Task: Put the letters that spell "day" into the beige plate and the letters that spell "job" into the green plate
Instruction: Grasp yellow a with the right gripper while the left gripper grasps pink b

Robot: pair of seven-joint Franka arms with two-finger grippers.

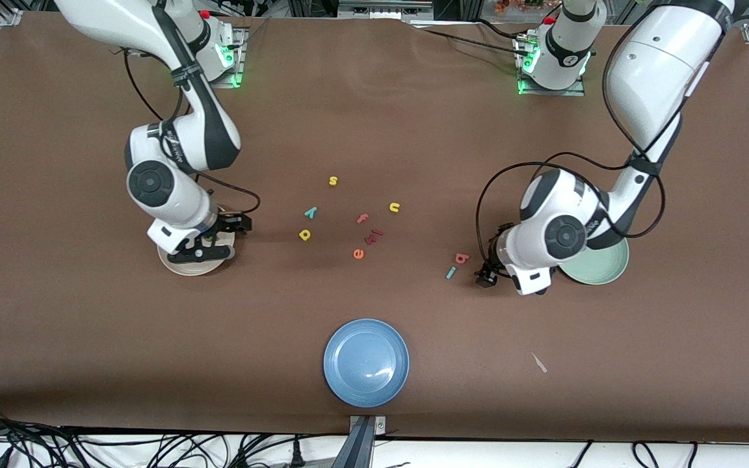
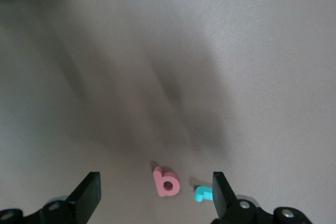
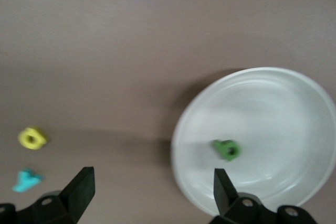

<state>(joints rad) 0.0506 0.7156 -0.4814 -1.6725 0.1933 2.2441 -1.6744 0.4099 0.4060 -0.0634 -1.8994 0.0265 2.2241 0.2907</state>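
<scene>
1. The beige plate (image 1: 179, 265) is round, plain and shallow. It lies on the brown counter (image 1: 374, 117) toward the right arm's end, partly covered by the right gripper (image 1: 209, 244).
2. In the right wrist view the jaws of the right gripper (image 3: 149, 190) are spread wide and hold nothing. The dark green letter (image 3: 227, 149) with a round bowl lies inside the plate (image 3: 294, 87).
3. The yellow letter (image 1: 305, 234) with a round bowl and the teal "y" (image 1: 311, 211) lie on the counter near its middle, close to each other, outside of any plate.
4. The green plate (image 1: 602, 266) is pale sage, round and shallow. It lies toward the left arm's end, and the left arm covers part of it.
5. The left gripper (image 1: 488, 270) is low over the counter beside the green plate. Its jaws are spread and hold nothing, as the left wrist view (image 2: 156, 192) shows.
6. The salmon "b" (image 1: 461, 258) and the thin teal "j" (image 1: 450, 272) lie side by side on the counter, just beside the left gripper.
7. I cannot find the blue "o" in any view.
8. A yellow "s" (image 1: 333, 181), a yellow "u" (image 1: 394, 207), a salmon "f" (image 1: 362, 218) and an orange "e" (image 1: 358, 253) lie loose in the middle.
9. A blue plate (image 1: 366, 362) lies nearer to the front camera than all the letters.
</scene>
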